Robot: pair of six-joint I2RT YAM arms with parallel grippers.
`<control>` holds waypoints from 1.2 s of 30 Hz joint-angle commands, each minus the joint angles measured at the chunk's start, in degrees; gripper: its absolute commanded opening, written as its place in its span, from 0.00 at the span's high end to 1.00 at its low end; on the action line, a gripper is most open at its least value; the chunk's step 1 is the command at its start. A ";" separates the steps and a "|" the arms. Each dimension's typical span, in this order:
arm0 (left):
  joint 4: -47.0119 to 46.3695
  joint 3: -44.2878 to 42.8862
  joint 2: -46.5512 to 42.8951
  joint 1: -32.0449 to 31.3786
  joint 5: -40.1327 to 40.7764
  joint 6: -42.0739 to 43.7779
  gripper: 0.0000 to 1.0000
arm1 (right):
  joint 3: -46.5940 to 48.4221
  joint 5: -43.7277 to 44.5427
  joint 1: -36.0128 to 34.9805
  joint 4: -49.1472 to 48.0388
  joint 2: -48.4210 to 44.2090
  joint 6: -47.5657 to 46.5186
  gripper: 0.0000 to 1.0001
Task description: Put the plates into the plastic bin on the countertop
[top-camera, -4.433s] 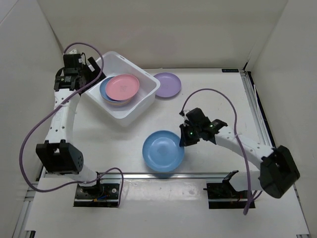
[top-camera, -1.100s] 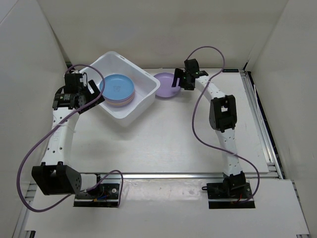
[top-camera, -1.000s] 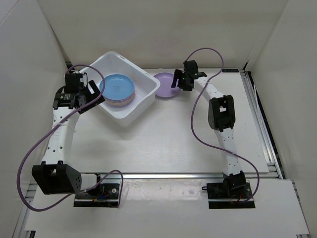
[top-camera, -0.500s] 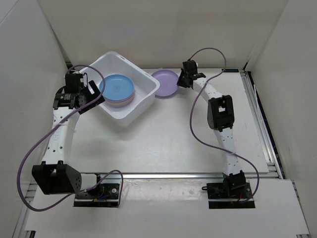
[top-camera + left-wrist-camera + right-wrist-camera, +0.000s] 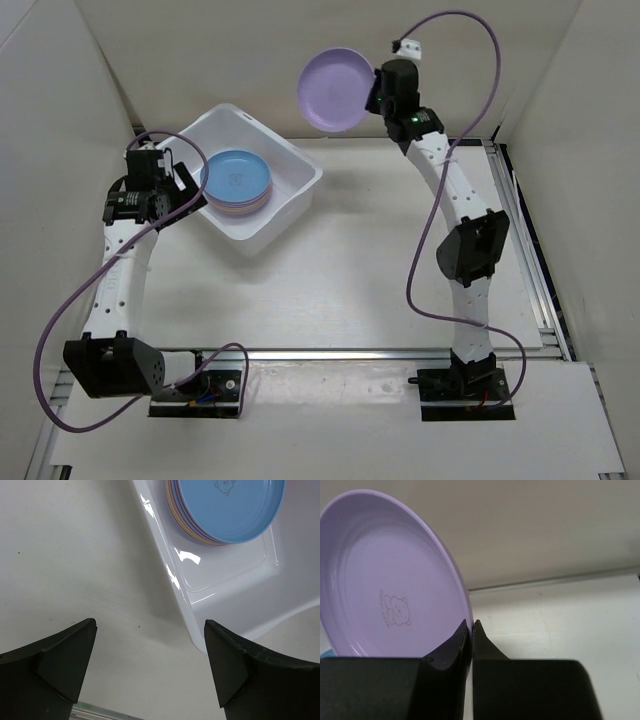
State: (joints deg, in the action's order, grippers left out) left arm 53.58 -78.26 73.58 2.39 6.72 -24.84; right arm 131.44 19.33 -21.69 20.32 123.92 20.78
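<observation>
High above the far side of the countertop [image 5: 380,260], my right gripper [image 5: 377,92] [image 5: 470,626] is shut on the rim of a purple plate [image 5: 336,90] [image 5: 385,585], which hangs tilted on edge, up and to the right of the plastic bin [image 5: 290,205]. The white bin holds a stack of plates with a blue plate [image 5: 237,175] [image 5: 230,505] on top. My left gripper [image 5: 172,196] [image 5: 150,645] stands wide open over bare countertop beside the bin's near-left wall [image 5: 170,575], holding nothing.
White walls close in the back and both sides. Metal rails [image 5: 525,260] edge the table at the right and along the near side. Purple cables loop off both arms.
My right gripper closed on the purple plate's rim beside the bin and lifted it high off the countertop. The left arm moved a short way and came down slightly.
</observation>
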 commanded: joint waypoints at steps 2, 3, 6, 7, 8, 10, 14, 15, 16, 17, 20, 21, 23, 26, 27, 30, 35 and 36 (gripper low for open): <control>0.56 0.83 -2.65 0.42 0.84 0.67 0.01 | 5.13 -0.87 -11.50 -0.63 1.93 -7.50 1.00; 0.47 0.83 -2.65 0.42 0.66 0.67 0.01 | 5.84 -1.05 -11.53 -0.63 2.64 -7.33 1.00; 0.47 1.27 -2.83 0.33 -0.21 0.67 0.00 | 6.20 -1.93 -15.13 -3.25 4.84 -4.88 1.00; 0.47 1.35 -2.92 0.33 -0.57 0.50 0.00 | 6.37 -1.76 -15.83 -3.79 5.62 -3.74 1.00; 0.30 1.35 -3.09 0.51 -0.92 0.49 0.00 | 6.81 -2.54 -16.79 -4.31 6.33 -1.64 1.00; -0.06 1.79 -3.44 0.42 -2.49 0.32 0.00 | 7.52 -4.12 -17.33 -6.95 8.35 0.57 1.00; -0.23 2.67 -3.80 0.42 -3.12 0.58 0.00 | 10.32 -6.41 -18.91 -9.94 12.66 3.48 1.00; -0.15 2.93 -3.88 0.33 -3.03 0.58 0.01 | 10.59 -6.33 -19.52 -10.47 13.45 3.74 1.00; -0.14 3.11 -3.97 0.42 -3.03 0.67 0.00 | 10.42 -7.63 -19.70 -11.43 14.67 3.83 1.00; -0.14 3.11 -4.15 0.42 -2.94 0.76 0.01 | 10.16 -7.64 -19.88 -11.87 15.12 4.10 1.00; -0.14 3.29 -4.06 0.33 -3.03 0.76 0.00 | 9.98 -8.61 -20.76 -12.67 17.76 4.45 1.00; -0.23 3.38 -4.06 0.42 -3.20 0.67 0.00 | 10.07 -8.70 -21.11 -12.67 18.46 4.71 1.00; -0.15 3.55 -3.97 0.33 -3.56 0.67 0.01 | 10.77 -10.36 -21.11 -13.19 20.48 5.41 0.96; -0.15 3.90 -3.97 0.33 -3.73 0.67 0.01 | 11.03 -10.89 -21.46 -14.07 21.80 6.20 0.80; -0.14 3.99 -4.15 0.33 -3.73 0.58 0.00 | 11.03 -10.98 -21.46 -14.42 21.89 6.47 0.74; -0.14 3.99 -4.41 0.33 -3.73 0.32 0.00 | 10.68 -11.95 -21.55 -15.30 21.28 6.38 0.40; -0.14 3.20 -4.94 0.33 -4.08 0.14 0.01 | 10.16 -11.60 -21.55 -15.31 15.85 2.87 0.01; -0.23 3.20 -5.03 0.42 -4.17 0.14 0.00 | 9.98 -11.60 -21.55 -14.61 14.44 2.08 0.01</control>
State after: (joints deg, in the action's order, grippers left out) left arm 53.56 -74.46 71.13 2.52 3.53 -24.69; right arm 139.28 7.70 -43.16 8.82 145.73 25.19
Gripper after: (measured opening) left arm 0.996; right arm 0.985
